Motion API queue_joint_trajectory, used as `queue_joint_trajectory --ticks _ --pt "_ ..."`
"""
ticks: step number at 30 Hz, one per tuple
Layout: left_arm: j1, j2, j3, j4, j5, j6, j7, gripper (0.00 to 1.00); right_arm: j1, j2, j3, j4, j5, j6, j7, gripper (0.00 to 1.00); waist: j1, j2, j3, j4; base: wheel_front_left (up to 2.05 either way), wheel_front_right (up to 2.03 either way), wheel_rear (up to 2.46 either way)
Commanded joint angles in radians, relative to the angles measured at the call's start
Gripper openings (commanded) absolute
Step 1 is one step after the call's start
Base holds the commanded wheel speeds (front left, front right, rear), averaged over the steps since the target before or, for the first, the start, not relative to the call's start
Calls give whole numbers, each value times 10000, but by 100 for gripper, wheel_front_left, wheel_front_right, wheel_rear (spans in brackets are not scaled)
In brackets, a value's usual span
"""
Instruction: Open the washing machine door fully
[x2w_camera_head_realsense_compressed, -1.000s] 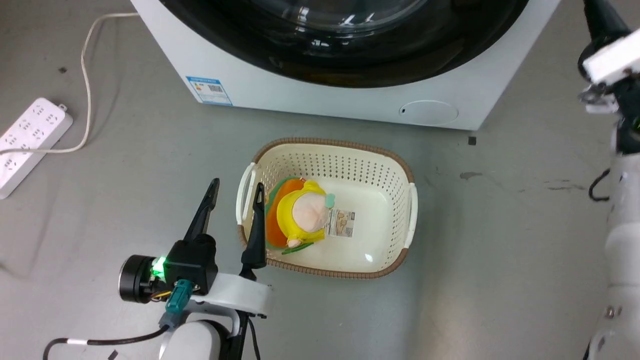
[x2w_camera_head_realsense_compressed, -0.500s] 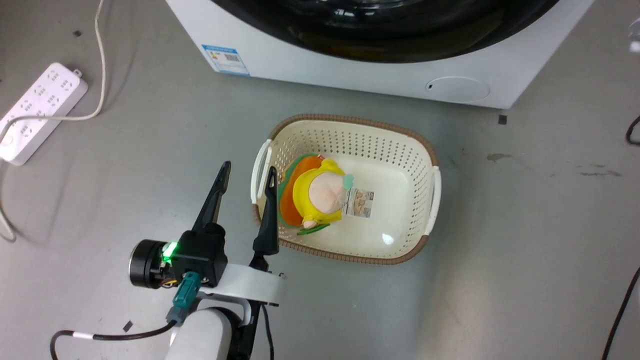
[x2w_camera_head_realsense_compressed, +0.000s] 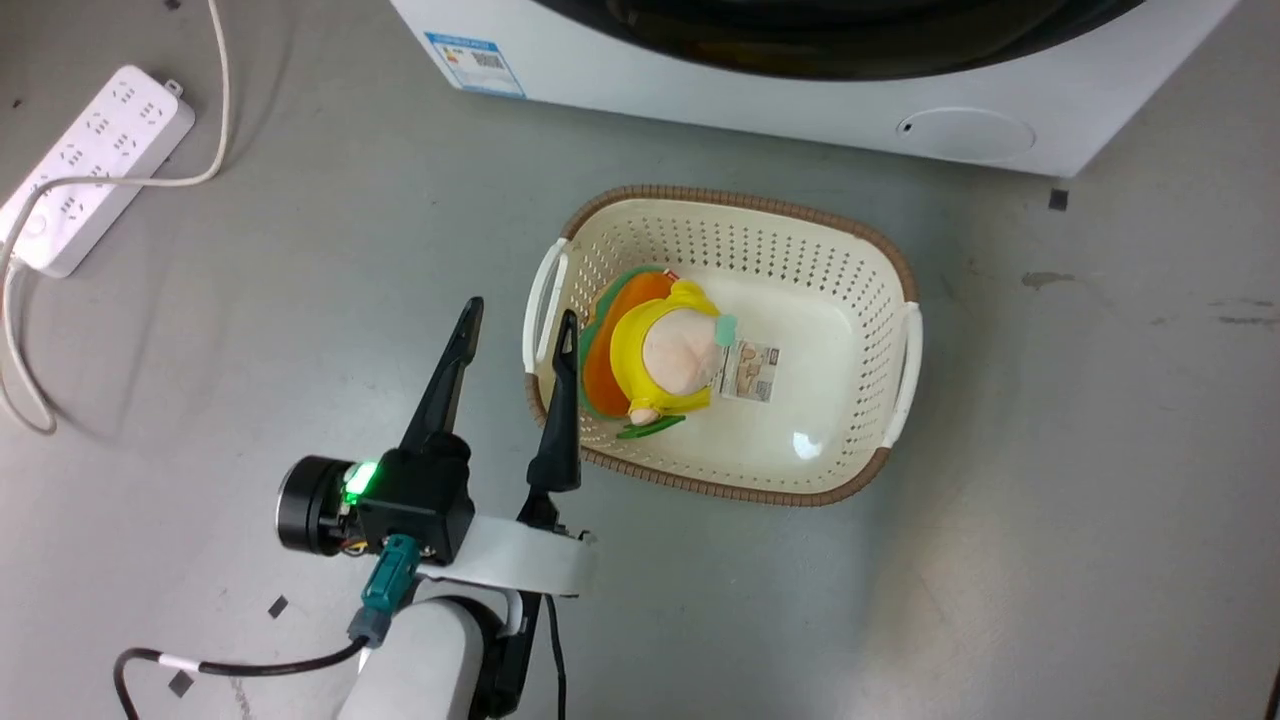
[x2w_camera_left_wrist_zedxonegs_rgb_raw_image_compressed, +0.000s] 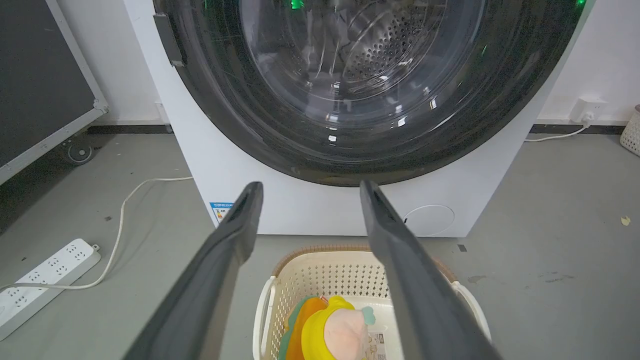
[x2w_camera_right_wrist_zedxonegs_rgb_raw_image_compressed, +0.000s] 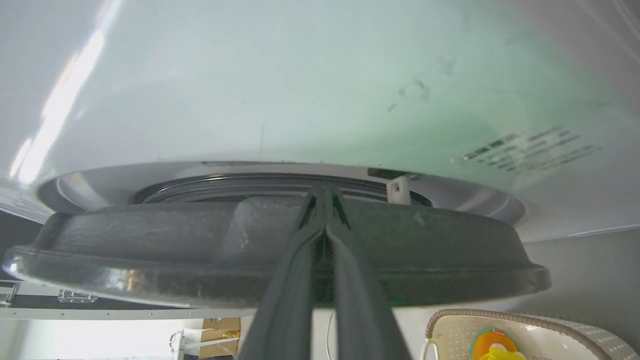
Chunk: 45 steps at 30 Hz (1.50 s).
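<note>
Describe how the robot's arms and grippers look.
The left gripper has two long, dark fingers on a black block with a green light, a teal connector, a black cable, a white bracket and a pale forearm. The right gripper has the same long dark fingers.

White forearm (x2w_camera_head_realsense_compressed: 412, 662), black left gripper (x2w_camera_head_realsense_compressed: 520, 308), green light (x2w_camera_head_realsense_compressed: 358, 478)

Scuffed grey floor (x2w_camera_head_realsense_compressed: 250, 300) spreads under the left gripper (x2w_camera_head_realsense_compressed: 520, 308) (a dark stain (x2w_camera_head_realsense_compressed: 1045, 280) lies well to its right). A white power strip (x2w_camera_head_realsense_compressed: 95, 130) lies far to its left. Ahead, a white wall (x2w_camera_left_wrist_zedxonegs_rgb_raw_image_compressed: 600, 50) carries a socket (x2w_camera_left_wrist_zedxonegs_rgb_raw_image_compressed: 584, 107), and a dark wheeled panel (x2w_camera_left_wrist_zedxonegs_rgb_raw_image_compressed: 40, 75) stands ahead-left.
</note>
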Motion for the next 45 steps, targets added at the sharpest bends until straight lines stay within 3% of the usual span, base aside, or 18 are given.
queue_joint_trajectory --ticks 1,9,15,27,37,41,45 --pt "-218 21 -73 -34 -47 64 -121 100 -470 -16 -116 362 209 12 228 0 -1 -1 82 56 0 0 0" --pt "-365 23 -239 19 -122 191 -287 100 -877 -142 -340 1324 522 12 1513 0 -1 -1 119 178 0 0 0" --pt "-155 24 -72 158 -85 168 -306 100 313 9 -290 1365 629 12 1937 0 -1 -1 -697 52 0 0 0" --pt "916 61 256 908 7 -299 -306 100 3736 1245 26 -274 1354 12 3209 0 -1 -1 -2755 -270 0 0 0" --pt "1632 65 370 1217 14 -599 -306 100 5913 1991 648 -1713 2097 12 4413 0 -1 -1 -3715 -92 0 0 0" --pt "1878 56 255 1337 -24 -736 -306 100 6616 2011 2004 -1804 3573 12 4916 0 -1 -1 -4023 161 0 0 0" --pt "2055 46 144 1418 -85 -820 -306 100 7395 2013 3896 -2138 5485 12 4747 0 -1 -1 -4236 419 0 0 0"
